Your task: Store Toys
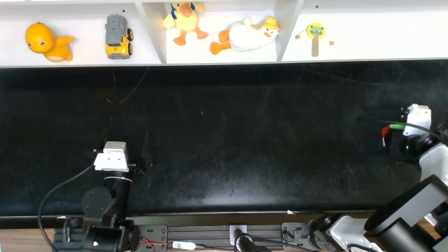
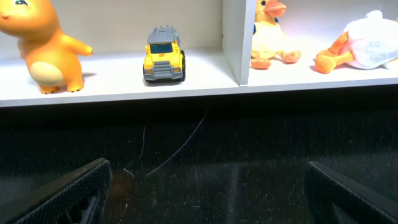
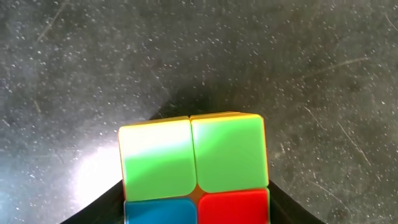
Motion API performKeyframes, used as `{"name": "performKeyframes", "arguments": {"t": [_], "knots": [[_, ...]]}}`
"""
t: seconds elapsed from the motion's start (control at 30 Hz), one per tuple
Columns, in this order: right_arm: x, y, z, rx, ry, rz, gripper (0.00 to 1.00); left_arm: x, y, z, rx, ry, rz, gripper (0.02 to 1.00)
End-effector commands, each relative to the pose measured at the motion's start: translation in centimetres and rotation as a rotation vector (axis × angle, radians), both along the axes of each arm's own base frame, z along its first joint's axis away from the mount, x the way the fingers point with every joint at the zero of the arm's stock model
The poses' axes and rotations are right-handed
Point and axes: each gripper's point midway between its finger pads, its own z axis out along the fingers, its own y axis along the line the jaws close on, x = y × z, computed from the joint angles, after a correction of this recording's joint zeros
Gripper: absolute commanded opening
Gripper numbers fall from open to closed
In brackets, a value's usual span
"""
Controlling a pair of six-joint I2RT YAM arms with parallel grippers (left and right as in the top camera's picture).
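Observation:
A small colour cube (image 3: 196, 165) with green, blue and red tiles sits between the fingers of my right gripper (image 3: 196, 194), which is shut on it just above the black mat. From above, that gripper (image 1: 393, 131) is at the far right of the table, with a bit of the cube (image 1: 386, 133) showing red. My left gripper (image 1: 112, 158) is near the front left, open and holding nothing. Its fingers (image 2: 68, 196) stand wide apart, facing the white shelf (image 2: 186, 84).
In the shelf's compartments along the back stand an orange toy figure (image 1: 47, 40), a yellow truck (image 1: 117, 36), a yellow plush duck (image 1: 185, 19), a white plush duck (image 1: 245, 35) and a small rattle (image 1: 316, 35). The black mat (image 1: 245, 140) spans the table.

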Motion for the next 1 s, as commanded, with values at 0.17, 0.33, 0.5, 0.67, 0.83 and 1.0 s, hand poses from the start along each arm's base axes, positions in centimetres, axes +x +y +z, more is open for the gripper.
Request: {"name": "performKeyframes", "arguments": {"t": [0.17,0.33,0.5,0.67,0.83,1.0], "knots": [[2.8,0.6,4.8,-0.053,-0.121,-0.031,0.535,-0.1,-0.2,0.1,0.017,-0.008,-0.012,0.998],[5.3,0.4,8.4,-0.084,-0.202,-0.050,0.540,-0.1,-0.2,0.1,0.017,-0.008,-0.012,0.998],[8.5,0.3,10.5,-0.087,-0.239,-0.061,0.538,-0.1,-0.2,0.1,0.017,-0.008,-0.012,0.998],[11.7,0.8,11.7,-0.041,-0.278,-0.092,0.538,-0.1,-0.2,0.1,0.017,-0.008,-0.012,0.998],[14.9,1.3,12.4,-0.030,-0.303,-0.068,0.542,-0.1,-0.2,0.1,0.017,-0.008,-0.012,0.996],[18.0,1.5,12.5,-0.018,-0.310,-0.046,0.542,-0.1,-0.2,0.1,0.017,-0.008,-0.012,0.998]]}}
